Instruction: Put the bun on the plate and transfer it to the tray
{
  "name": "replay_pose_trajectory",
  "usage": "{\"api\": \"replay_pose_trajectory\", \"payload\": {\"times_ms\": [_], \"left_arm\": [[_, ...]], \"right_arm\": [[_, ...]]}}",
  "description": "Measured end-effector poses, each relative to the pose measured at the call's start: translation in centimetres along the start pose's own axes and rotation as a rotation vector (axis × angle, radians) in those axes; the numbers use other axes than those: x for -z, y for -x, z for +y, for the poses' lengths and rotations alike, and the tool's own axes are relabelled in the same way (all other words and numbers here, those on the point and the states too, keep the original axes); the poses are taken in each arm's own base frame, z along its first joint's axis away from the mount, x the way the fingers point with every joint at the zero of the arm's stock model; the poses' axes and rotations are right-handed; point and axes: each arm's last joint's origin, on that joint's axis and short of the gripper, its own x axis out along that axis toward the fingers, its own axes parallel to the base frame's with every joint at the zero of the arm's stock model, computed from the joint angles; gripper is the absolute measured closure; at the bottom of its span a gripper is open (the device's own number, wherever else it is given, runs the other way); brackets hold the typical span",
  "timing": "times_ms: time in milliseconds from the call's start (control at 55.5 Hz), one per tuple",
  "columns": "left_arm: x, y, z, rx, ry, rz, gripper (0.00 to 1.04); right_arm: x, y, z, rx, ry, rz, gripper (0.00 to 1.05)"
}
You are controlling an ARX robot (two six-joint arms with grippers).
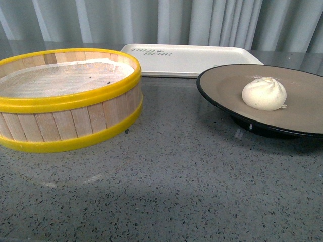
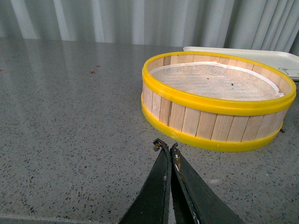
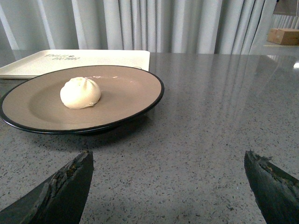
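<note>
The white pleated bun (image 1: 264, 93) sits on the grey-brown plate (image 1: 222, 85) with a black rim, at the right of the front view. The white tray (image 1: 202, 59) with dark lettering lies behind the plate on the table. In the right wrist view the bun (image 3: 80, 92) rests on the plate (image 3: 131, 100), with the tray (image 3: 107, 58) beyond it. My right gripper (image 3: 168, 161) is open and empty, short of the plate's near rim. My left gripper (image 2: 167, 147) is shut and empty, just in front of the steamer basket. Neither gripper shows in the front view.
A yellow-rimmed wooden steamer basket (image 1: 65, 126) with a white liner stands at the left; it also shows in the left wrist view (image 2: 219, 126). The table is grey speckled stone. Grey curtains hang behind. A cardboard box (image 3: 283, 36) sits far off.
</note>
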Motion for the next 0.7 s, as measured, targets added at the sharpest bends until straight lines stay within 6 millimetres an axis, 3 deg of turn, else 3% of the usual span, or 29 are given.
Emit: {"api": "replay_pose_trajectory", "payload": {"times_ms": [144, 378, 468, 541, 703], "left_arm": [[0.0, 0.0, 0.0, 0.000, 0.000, 0.000, 0.70], [0.0, 0.0, 0.0, 0.000, 0.000, 0.000, 0.34], [0.0, 0.0, 0.0, 0.000, 0.000, 0.000, 0.18], [0.0, 0.0, 0.0, -0.001, 0.000, 0.000, 0.08], [0.0, 0.0, 0.0, 0.000, 0.000, 0.000, 0.07]], "right_arm": [[0.0, 0.0, 0.0, 0.000, 0.000, 0.000, 0.08], [0.0, 0.0, 0.0, 0.000, 0.000, 0.000, 0.08], [-0.4, -0.2, 0.0, 0.160, 0.077, 0.126, 0.08], [-1.6, -0.8, -0.2, 0.190, 0.092, 0.130, 0.08], [-5.7, -3.3, -2.0, 0.172, -0.001, -0.002, 0.08]]}}
